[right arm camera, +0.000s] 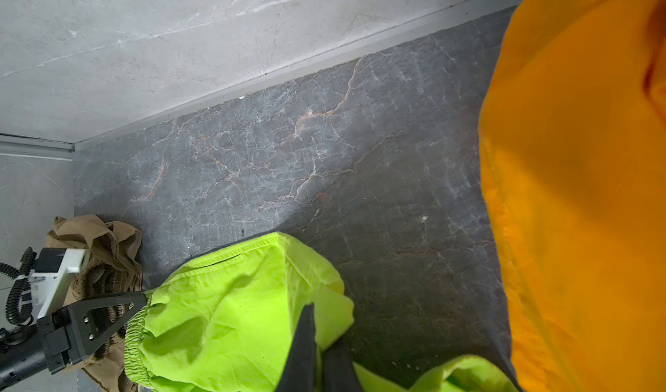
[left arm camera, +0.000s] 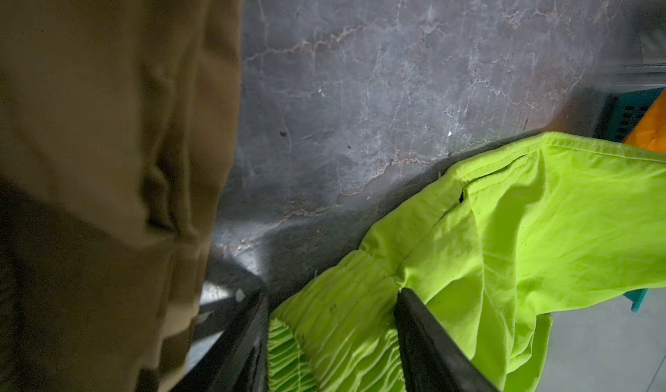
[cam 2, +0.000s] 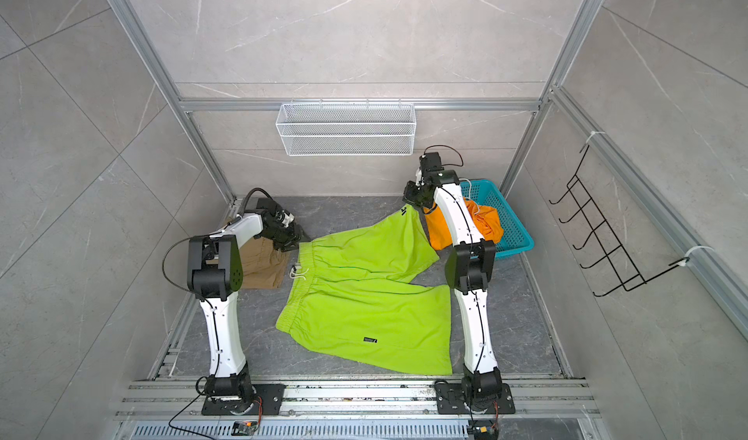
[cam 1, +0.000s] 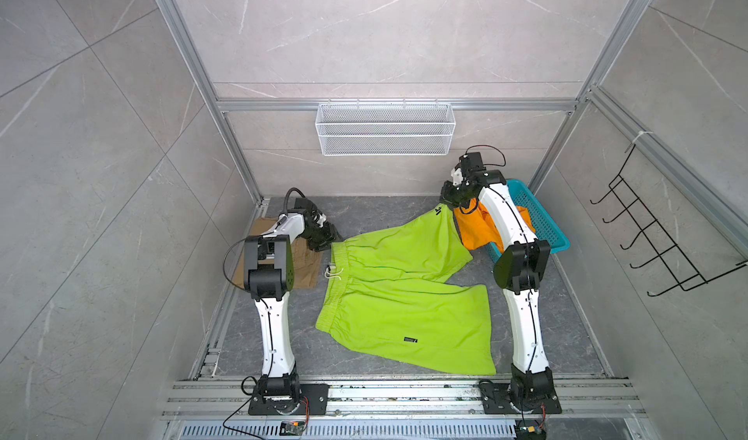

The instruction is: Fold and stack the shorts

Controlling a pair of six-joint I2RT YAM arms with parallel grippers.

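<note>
Fabric covers the near part of the table [cam 1: 546, 337]: the lime green shorts [cam 1: 404, 316] lie spread there, the nearer leg flat with a small dark label [cam 1: 411, 339] by its hem and a white drawstring [cam 1: 334, 273] at the gathered waistband. Further back on my left, my left claw [cam 1: 330, 243] sits low at the waistband's far corner, its fingers [left arm camera: 425, 336] standing apart with the elastic between them, not pinched. Just beside it the khaki shorts [cam 1: 303, 268] lie rumpled near the far left corner. On my right, my right claw [cam 1: 448, 204] is raised and clamped tight on the hem of the far green leg, which slopes up from the table to it. To the right of that, the orange shorts [cam 1: 475, 227] hang over the rim of the teal basket [cam 1: 546, 223]. Farthest off, a white wire basket [cam 1: 384, 134] hangs on the back wall.
</note>
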